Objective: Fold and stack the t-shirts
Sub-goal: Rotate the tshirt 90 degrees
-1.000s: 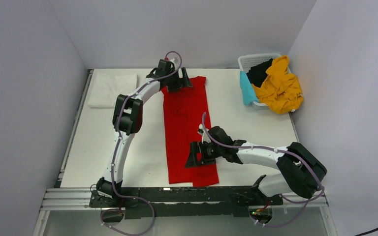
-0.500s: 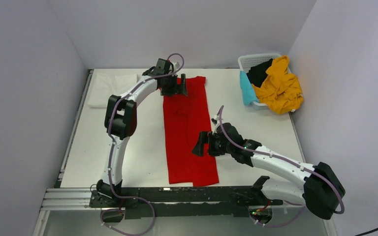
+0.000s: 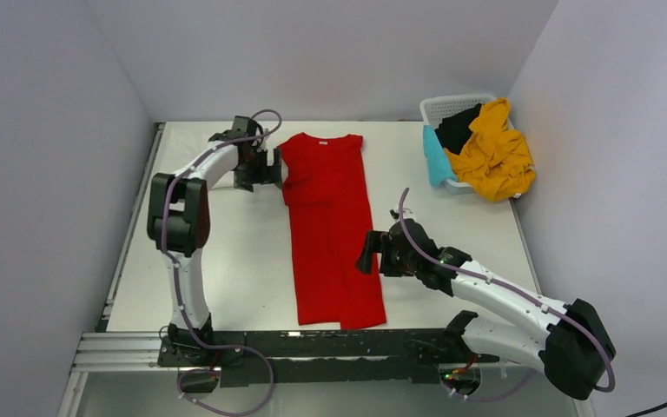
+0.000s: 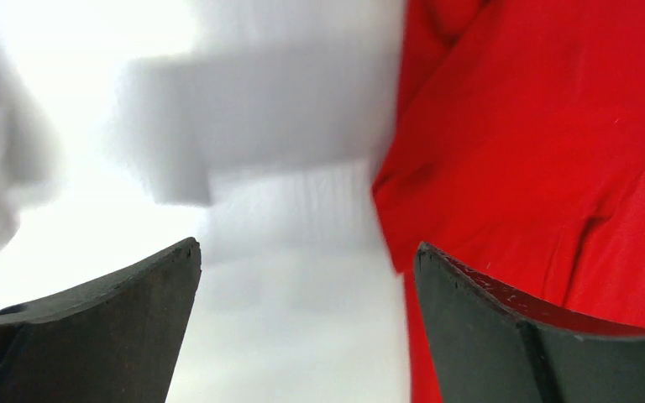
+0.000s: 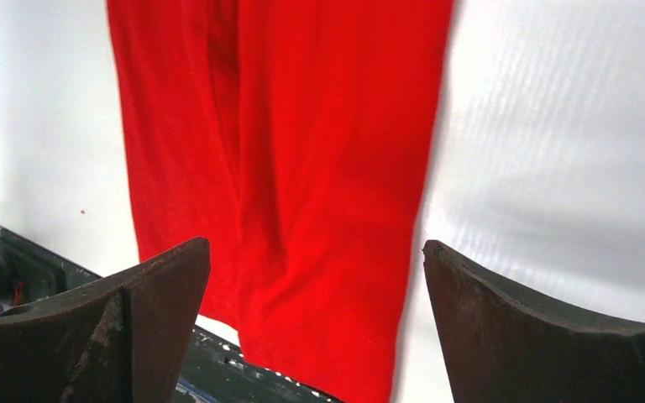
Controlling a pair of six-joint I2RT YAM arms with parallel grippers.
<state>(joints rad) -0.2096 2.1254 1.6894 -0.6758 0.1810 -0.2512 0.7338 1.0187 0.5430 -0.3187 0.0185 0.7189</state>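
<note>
A bright red t-shirt (image 3: 330,226) lies folded into a long narrow strip down the middle of the table. It shows in the left wrist view (image 4: 537,134) and the right wrist view (image 5: 302,151). My left gripper (image 3: 275,168) is open and empty, just left of the shirt's top edge. My right gripper (image 3: 366,252) is open and empty, at the shirt's right edge near its lower half. A folded white t-shirt (image 3: 198,156) lies at the back left. Mustard-yellow (image 3: 491,156), teal (image 3: 435,156) and black (image 3: 458,128) t-shirts fill the basket.
The white lattice basket (image 3: 445,106) stands at the back right corner. A black rail (image 3: 313,343) runs along the table's near edge, by the arm bases. Grey walls close in the table on three sides.
My left gripper has moved left off the shirt's top. My right gripper has drawn back to the right, off the shirt's lower part.
</note>
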